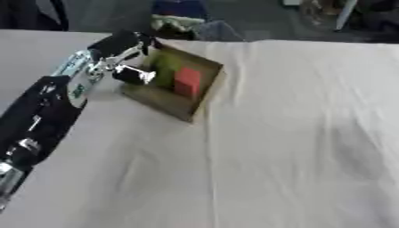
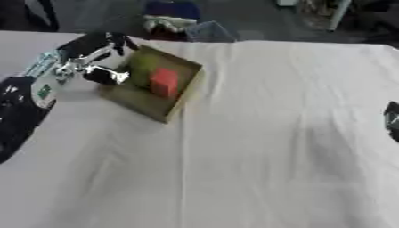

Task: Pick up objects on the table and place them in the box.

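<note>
No text or label here is legible.

Red block [image 1: 187,81], brown box [image 1: 168,103], white tablecloth [image 1: 296,133]

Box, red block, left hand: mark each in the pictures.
box [image 1: 168,107]: left eye view, near wall.
red block [image 1: 187,80]: left eye view, front face.
left hand [image 1: 124,44]: left eye view, black back of the hand.

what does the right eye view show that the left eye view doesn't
Only the right eye view shows a dark shape at its right edge, perhaps the right hand; its fingers cannot be made out. Only the left eye view shows more of the left arm running down to the lower left corner. Both show the left hand at the box, a red block and something green inside, and the white tablecloth.
</note>
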Robot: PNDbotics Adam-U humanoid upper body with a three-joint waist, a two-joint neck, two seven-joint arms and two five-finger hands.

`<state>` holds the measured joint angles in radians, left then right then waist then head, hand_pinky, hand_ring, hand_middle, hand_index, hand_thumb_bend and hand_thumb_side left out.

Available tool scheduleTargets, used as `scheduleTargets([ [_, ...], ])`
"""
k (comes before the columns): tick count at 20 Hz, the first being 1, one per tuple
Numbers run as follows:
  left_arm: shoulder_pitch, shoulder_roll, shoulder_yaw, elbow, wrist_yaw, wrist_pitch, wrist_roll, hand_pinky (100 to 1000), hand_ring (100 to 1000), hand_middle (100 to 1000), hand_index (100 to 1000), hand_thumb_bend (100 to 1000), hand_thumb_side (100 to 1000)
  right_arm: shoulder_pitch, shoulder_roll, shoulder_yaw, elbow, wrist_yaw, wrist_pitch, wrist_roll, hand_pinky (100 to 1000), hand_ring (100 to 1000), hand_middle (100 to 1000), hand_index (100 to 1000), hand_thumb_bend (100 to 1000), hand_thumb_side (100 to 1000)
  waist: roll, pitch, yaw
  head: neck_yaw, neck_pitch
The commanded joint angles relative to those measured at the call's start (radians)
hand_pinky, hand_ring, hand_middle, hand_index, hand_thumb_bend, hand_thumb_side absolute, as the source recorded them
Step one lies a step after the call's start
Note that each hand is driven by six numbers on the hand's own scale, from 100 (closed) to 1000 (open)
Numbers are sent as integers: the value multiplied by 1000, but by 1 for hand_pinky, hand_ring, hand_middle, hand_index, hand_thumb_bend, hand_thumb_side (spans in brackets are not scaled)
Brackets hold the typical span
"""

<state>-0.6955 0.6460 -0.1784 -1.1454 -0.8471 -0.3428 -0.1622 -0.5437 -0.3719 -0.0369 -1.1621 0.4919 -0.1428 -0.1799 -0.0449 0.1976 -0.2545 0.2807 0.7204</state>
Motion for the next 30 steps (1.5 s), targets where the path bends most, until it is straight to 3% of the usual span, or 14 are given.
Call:
scheduleTargets([
  [1, 39, 57, 53, -127, 22, 24, 25, 783, 715, 814, 886, 461, 739, -6, -28, -12, -19, -2, 1, -5, 738, 972, 609, 884, 170, 357, 1, -19, 8, -5, 3],
  [3, 104, 78, 100, -228, 96, 63, 58, 761, 668, 769, 864, 313, 697, 1, -31, -16, -20, -3, 3, -9, 738, 973, 610, 884, 169, 357, 1, -22, 20, -10, 5],
  [4, 145, 88, 127, -287, 161, 84, 82, 749, 637, 737, 847, 180, 670, 3, -34, -18, -20, -4, 4, -11, 738, 973, 610, 884, 169, 357, 2, -23, 25, -13, 7],
  [5, 186, 96, 152, -345, 238, 103, 105, 740, 621, 714, 835, 102, 657, 5, -35, -19, -21, -4, 4, -12, 738, 973, 611, 884, 168, 357, 2, -23, 31, -15, 9],
  [9, 349, 99, 266, -555, 542, 153, 205, 695, 567, 636, 799, 100, 645, 14, -44, -27, -25, -5, 8, -21, 738, 973, 612, 885, 168, 358, 4, -30, 52, -25, 17],
  [12, 440, 59, 336, -658, 661, 185, 274, 678, 547, 609, 781, 100, 657, 27, -51, -34, -32, -5, 11, -30, 737, 974, 611, 886, 168, 358, 7, -37, 69, -28, 26],
  [20, 575, -60, 395, -738, 692, 243, 287, 669, 533, 586, 773, 100, 714, 47, -50, -37, -42, -5, 14, -36, 737, 977, 612, 887, 172, 358, 12, -53, 84, -34, 46],
  [30, 599, -117, 393, -714, 689, 257, 244, 666, 524, 563, 765, 100, 741, 61, -44, -38, -45, -1, 14, -34, 737, 978, 612, 888, 175, 359, 15, -70, 87, -53, 50],
])
